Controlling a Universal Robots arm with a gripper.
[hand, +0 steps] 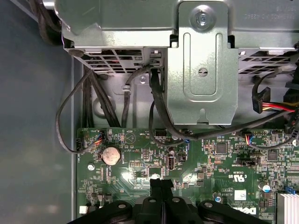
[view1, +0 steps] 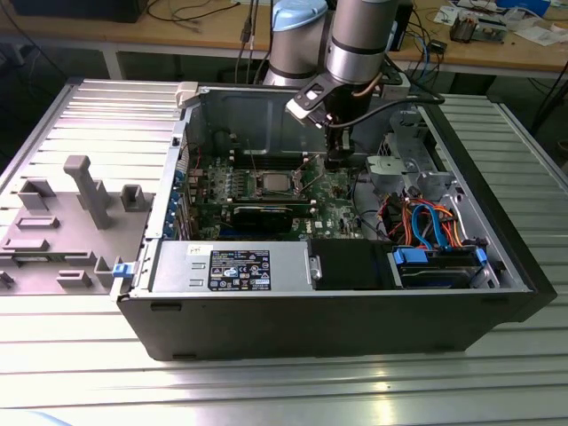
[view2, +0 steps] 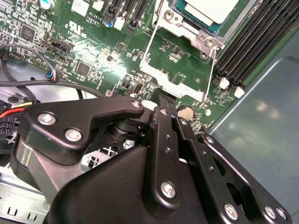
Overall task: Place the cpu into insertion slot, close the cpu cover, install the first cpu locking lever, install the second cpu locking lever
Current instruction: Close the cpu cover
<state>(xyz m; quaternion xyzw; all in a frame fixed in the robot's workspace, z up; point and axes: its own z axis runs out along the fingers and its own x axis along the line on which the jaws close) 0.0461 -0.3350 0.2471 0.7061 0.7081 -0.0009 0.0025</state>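
1. At the exterior view's left you have one grey fixture tray (view1: 80, 191). It sits on the ribbed metal table (view1: 266, 390), outside the one open computer case (view1: 355, 319).
2. Inside the case, one power supply (view1: 231, 264) lies along the near wall. One green motherboard (view1: 330, 211) lies behind it.
3. The board's insertion slot (view2: 196, 37) holds your one cpu (view1: 271, 184) (view2: 210, 8), seated silver top up.
4. The one cpu cover (view2: 170, 85) stands swung open off the slot, and you see green board through its window.
5. Your one gripper (view1: 333, 161) (view2: 163, 100) (hand: 161, 182) is down at the cover's free edge, beside one coin-cell battery (hand: 111, 155). Its fingers are pressed together with nothing visible between them. You cannot tell whether they touch the cover.
6. At the exterior view's right, the case holds coloured cables (view1: 426, 222) and one blue-trimmed drive bay (view1: 439, 262).
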